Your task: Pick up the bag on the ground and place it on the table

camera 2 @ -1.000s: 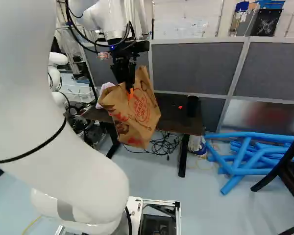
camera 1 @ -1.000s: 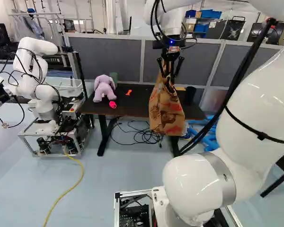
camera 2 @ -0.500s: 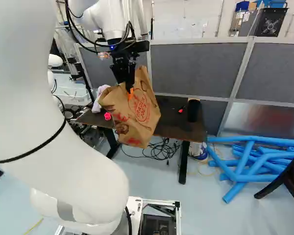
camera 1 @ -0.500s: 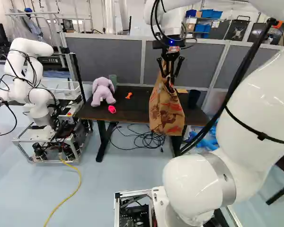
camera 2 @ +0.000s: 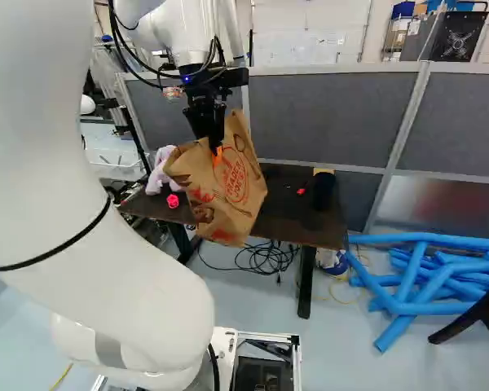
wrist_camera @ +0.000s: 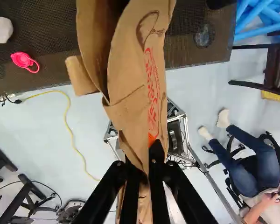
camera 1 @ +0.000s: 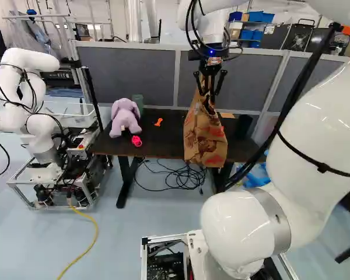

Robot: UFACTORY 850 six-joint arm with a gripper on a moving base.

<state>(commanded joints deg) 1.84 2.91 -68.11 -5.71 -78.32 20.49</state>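
Ok so the crumpled brown paper bag [camera 1: 204, 137] is hanging in the black two-fingered pincer [wrist_camera: 143, 173], pinched between both sides, around the near edge of the dark rectangular table [camera 1: 163, 141]. My worry: the bottom looks low, so driving in without more lift could snag it on that edge. Thin paper might tear, or topple if dropped half on. Headcount: one bag, one pincer, one table, one lilac plush toy [camera 1: 126, 117], one small pink plastic thing [camera 1: 136, 141], one black cylinder [camera 2: 323, 191].
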